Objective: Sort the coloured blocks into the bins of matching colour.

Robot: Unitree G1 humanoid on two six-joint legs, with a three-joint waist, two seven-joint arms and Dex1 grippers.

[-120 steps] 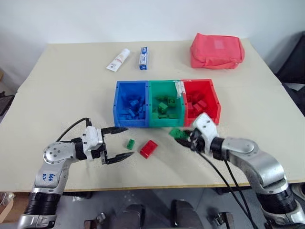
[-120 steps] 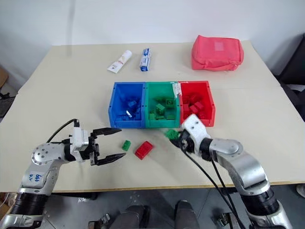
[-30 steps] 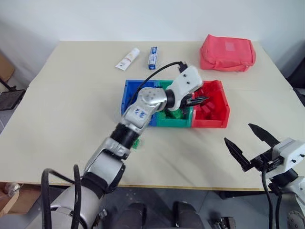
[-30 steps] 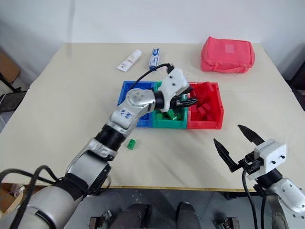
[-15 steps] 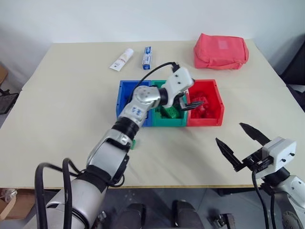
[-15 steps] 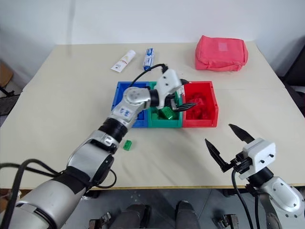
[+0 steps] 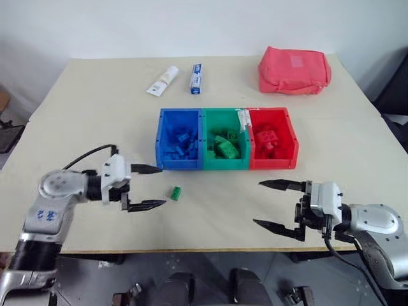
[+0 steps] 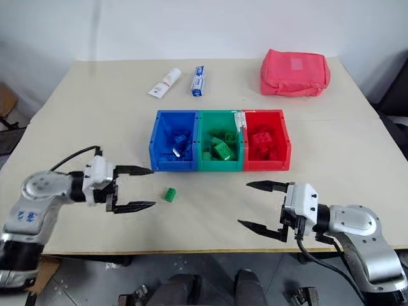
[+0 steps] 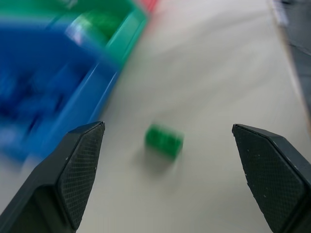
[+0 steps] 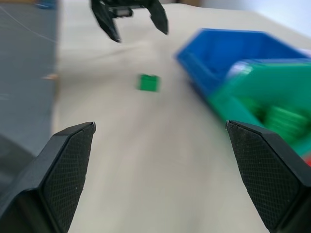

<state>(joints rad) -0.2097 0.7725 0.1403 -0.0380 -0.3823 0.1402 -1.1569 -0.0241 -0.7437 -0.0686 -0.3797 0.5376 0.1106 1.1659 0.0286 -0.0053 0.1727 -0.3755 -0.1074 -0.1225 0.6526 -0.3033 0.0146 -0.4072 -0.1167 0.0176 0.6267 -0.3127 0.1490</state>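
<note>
Here, in the head views, we see the left gripper (image 7: 148, 187) low over the beige table (image 7: 89, 127), black fingers spread wide and empty, pointing at the one small green studded plastic brick (image 7: 173, 192) lying loose in front of the blue bin (image 7: 178, 139). The joined green bin (image 7: 223, 141) and red bin (image 7: 273, 140) hold bricks of their own colours. The right gripper (image 7: 275, 204) hangs at the near right, likewise wide and empty.

Left wrist view: we see the green brick between the splayed fingertips (image 9: 82, 160), untouched.

Right wrist view: we see the same brick on bare table, near the blue bin.
</note>
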